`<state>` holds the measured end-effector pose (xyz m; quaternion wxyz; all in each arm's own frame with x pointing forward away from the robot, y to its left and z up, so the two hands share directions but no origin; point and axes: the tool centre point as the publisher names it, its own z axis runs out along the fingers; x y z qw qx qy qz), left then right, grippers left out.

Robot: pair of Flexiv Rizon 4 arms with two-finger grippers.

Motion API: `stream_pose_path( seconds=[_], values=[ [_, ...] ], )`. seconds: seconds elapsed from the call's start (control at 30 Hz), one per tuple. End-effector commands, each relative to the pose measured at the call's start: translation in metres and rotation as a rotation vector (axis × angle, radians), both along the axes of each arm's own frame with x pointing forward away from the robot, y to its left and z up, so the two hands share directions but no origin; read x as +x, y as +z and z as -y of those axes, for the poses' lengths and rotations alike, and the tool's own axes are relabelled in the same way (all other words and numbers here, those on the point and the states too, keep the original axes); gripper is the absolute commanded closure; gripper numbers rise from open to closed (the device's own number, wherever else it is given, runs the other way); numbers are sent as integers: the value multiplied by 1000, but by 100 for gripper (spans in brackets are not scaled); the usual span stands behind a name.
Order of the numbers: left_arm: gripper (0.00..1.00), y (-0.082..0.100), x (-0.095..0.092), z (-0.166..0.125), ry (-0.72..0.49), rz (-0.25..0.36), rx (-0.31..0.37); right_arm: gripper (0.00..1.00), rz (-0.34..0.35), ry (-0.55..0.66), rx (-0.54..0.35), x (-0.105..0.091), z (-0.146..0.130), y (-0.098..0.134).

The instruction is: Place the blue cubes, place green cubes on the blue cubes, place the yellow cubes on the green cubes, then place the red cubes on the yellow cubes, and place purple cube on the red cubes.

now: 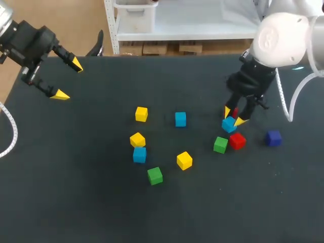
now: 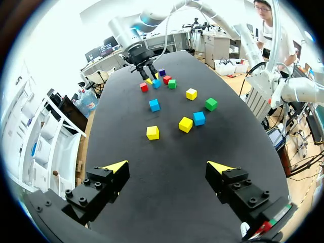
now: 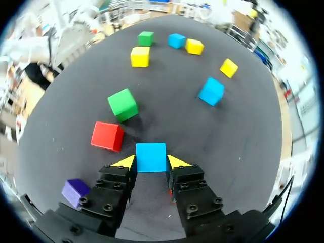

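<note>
The right gripper (image 3: 151,163) is closed on a small light-blue cube (image 3: 151,154), with both yellow tips pressing opposite faces squarely, near their middle. I cannot tell whether the cube has left the black table (image 1: 76,212). This looks like the opening step, fetching a blue block for the base.

The lift should go straight up before any sideways travel. A green cube (image 1: 220,145) and a red cube (image 1: 237,140) lie just beside the gripper on the robot's side, and a slanted pull would likely knock them. A second red cube (image 2: 144,87) sits close against the fingers on their far side and is mostly hidden in the head view. The block should go down flat on a bare stretch of table, with room for the other blue ones beside it.

Going across the table from the left:
- **Left gripper:** The left gripper (image 1: 69,79) hangs over the far left corner, fingers wide apart and empty, well out of the way.
- **Middle:** Here lie a first yellow cube (image 1: 141,114) and a second yellow cube (image 1: 137,139), which touches a second light-blue cube (image 1: 139,154). Near them are a second green cube (image 1: 155,175), a third light-blue cube (image 1: 180,119) and a third yellow cube (image 1: 184,160).
- **Furthest right:** A purple cube (image 1: 273,137) sits apart from the rest.

These scattered blocks crowd the middle. The touching yellow and blue pair will probably need a careful approach when that blue cube is picked.
</note>
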<state>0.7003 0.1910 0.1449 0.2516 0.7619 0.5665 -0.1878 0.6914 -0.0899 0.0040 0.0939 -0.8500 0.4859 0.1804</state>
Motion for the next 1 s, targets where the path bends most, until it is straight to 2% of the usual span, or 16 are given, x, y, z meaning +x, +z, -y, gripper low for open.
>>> stream_pose_path(
  seconds=[0.03,0.17,0.27,0.47,0.63,1.0],
  values=[
    [0,0,0,0,-1,3,0,100,-3,-139,-11,-2,-3,9],
    [0,0,0,0,-1,3,0,100,10,-290,-9,-1,-9,14],
    [0,0,0,0,-1,3,0,100,27,-369,-27,0,-18,15],
    [0,0,0,0,-1,3,0,100,31,-503,3,3,-35,14],
    [0,0,0,0,-1,3,0,100,29,-550,6,6,-49,12],
    [0,0,0,0,-1,3,0,100,28,-562,-17,8,-68,9]
  ],
)
